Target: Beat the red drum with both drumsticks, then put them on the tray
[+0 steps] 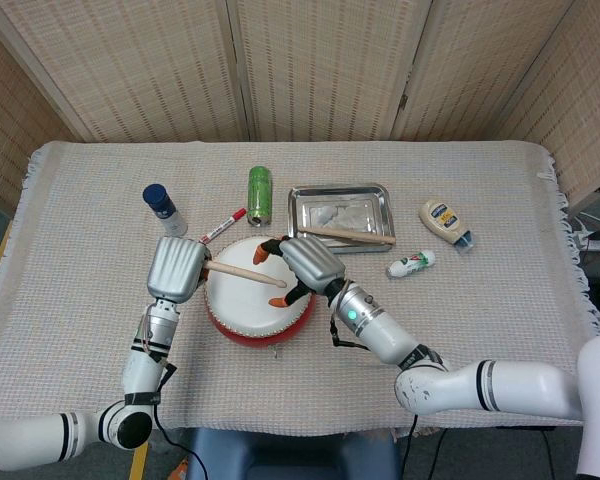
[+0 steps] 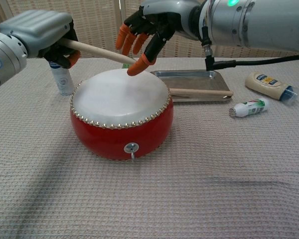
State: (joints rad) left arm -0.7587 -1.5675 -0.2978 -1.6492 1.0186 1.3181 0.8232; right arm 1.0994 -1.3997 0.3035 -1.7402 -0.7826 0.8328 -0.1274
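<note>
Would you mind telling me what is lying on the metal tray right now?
One wooden drumstick lies across the tray, its end poking over the right rim. The rest shows bare, reflective metal. In the chest view the red drum hides the tray's left end.

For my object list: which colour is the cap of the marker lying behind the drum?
Red, on a white marker; the head view shows it best.
</note>
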